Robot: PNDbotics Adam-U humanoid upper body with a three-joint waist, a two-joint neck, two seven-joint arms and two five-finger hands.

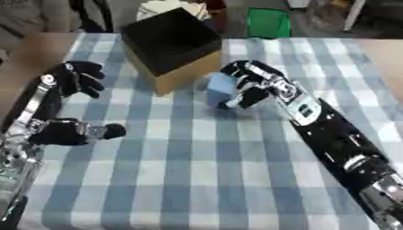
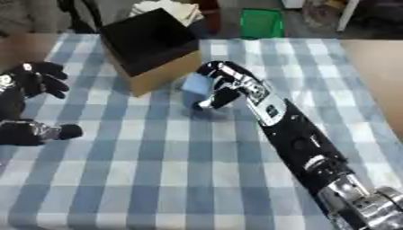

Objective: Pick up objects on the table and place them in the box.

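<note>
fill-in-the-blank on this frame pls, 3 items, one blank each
1. The right hand is curled round a light ____ block.
2. The box stands on a checked cloth; its inside is ____ in colour.
3. The ____ hand holds nothing and rests open at the cloth's edge.

Missing words: blue; black; left

Blue-and-white checked tablecloth [image 1: 197, 157], wooden table edge [image 1: 386, 58], green bin [image 1: 269, 22] on dim floor beyond
</note>
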